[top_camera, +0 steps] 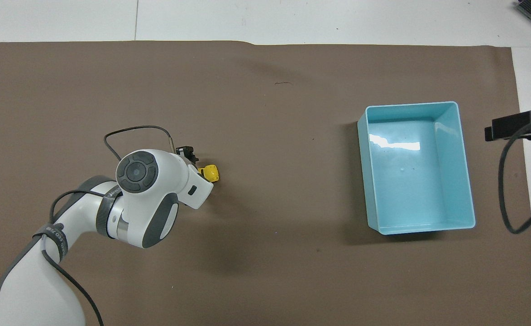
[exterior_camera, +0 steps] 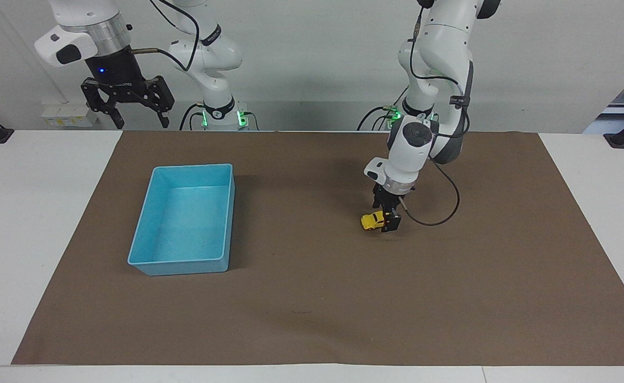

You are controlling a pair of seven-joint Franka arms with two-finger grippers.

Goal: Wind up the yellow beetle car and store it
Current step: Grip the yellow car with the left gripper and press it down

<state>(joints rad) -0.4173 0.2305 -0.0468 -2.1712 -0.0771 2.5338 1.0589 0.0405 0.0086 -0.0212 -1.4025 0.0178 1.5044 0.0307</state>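
The yellow beetle car (exterior_camera: 370, 220) stands on the brown mat toward the left arm's end of the table. My left gripper (exterior_camera: 389, 221) is down at the mat over the car's end that points away from the bin, covering that end. In the overhead view the left wrist hides most of the car (top_camera: 211, 172), and only its end toward the bin shows. The right gripper (exterior_camera: 125, 109) hangs open and high above the table at the right arm's end, holding nothing.
A light blue bin (exterior_camera: 147, 260) stands with nothing in it on the brown mat (exterior_camera: 312, 298) toward the right arm's end. A black cable loops from the left wrist (exterior_camera: 439, 213) just above the mat beside the car.
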